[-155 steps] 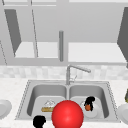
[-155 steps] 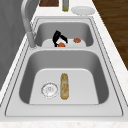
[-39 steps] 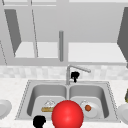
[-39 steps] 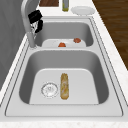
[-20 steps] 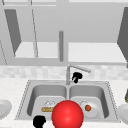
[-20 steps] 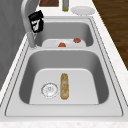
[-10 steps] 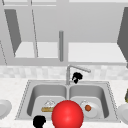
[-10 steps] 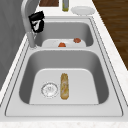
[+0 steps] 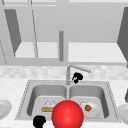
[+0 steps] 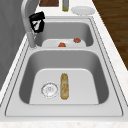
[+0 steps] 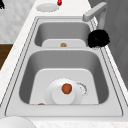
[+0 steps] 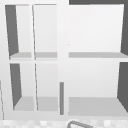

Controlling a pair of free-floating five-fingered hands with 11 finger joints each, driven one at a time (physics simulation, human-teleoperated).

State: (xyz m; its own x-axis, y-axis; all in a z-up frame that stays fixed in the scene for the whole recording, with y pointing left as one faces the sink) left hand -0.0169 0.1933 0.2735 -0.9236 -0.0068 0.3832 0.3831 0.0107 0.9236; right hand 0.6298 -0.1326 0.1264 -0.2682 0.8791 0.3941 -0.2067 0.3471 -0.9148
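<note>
Right hand hangs by the faucet, above the plate basin

While the right hand (image 9: 77,77) hovers just under the faucet (image 9: 75,69) spout, beside its upright stem, its fingers look curled in on nothing, though the dark shape makes that hard to read for sure. From the left side view it sits right against the stem, high over the back rim of the sink (image 9: 65,83). Below it, in the right basin, lies a white plate (image 9: 93,111) with a small orange-red food item (image 9: 87,108) on it; a second reddish piece (image 10: 77,40) lies close by. Over in the left basin, a bread roll (image 10: 64,85) rests beside the drain (image 10: 49,89). Down at the front edge, the left hand (image 9: 39,121) hangs idle next to a big red ball (image 9: 67,114).

My worry: the hand is so tight to the stem that any sideways drift could knock the spout, and a blind drop could clip the plate's rim and send the food sliding.
</note>
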